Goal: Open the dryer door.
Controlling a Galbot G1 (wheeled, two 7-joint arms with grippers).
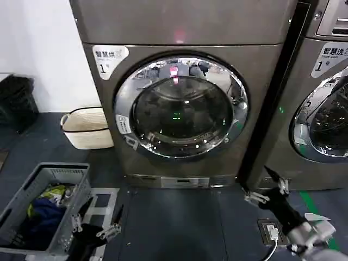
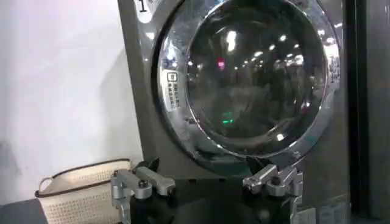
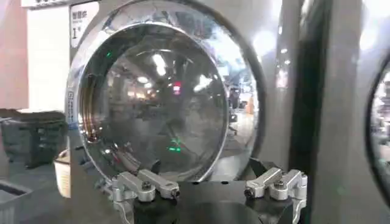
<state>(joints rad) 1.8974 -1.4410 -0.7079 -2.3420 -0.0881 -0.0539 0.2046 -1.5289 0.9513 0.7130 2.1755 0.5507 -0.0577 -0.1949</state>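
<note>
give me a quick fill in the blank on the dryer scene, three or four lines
1. The dryer door is ____.
2. The cream basket stands on the floor to the robot's ____ of the dryer.
3. The grey crate near the left gripper holds ____.
4. The fingers of the right gripper are ____.

Missing words: closed; left; clothes; open

Dryer door (image 1: 182, 106) sits shut in the front of the machine I face. A second machine (image 1: 321, 92) stands beside it on my right. A woven basket (image 1: 85, 128) rests on the floor at the dryer's left front corner. A laundry crate (image 1: 46, 209) with clothes in it lies nearer me, left. My left gripper (image 1: 95, 225) hangs low beside the crate; my right gripper (image 1: 266, 190) low, before the second machine.
</note>
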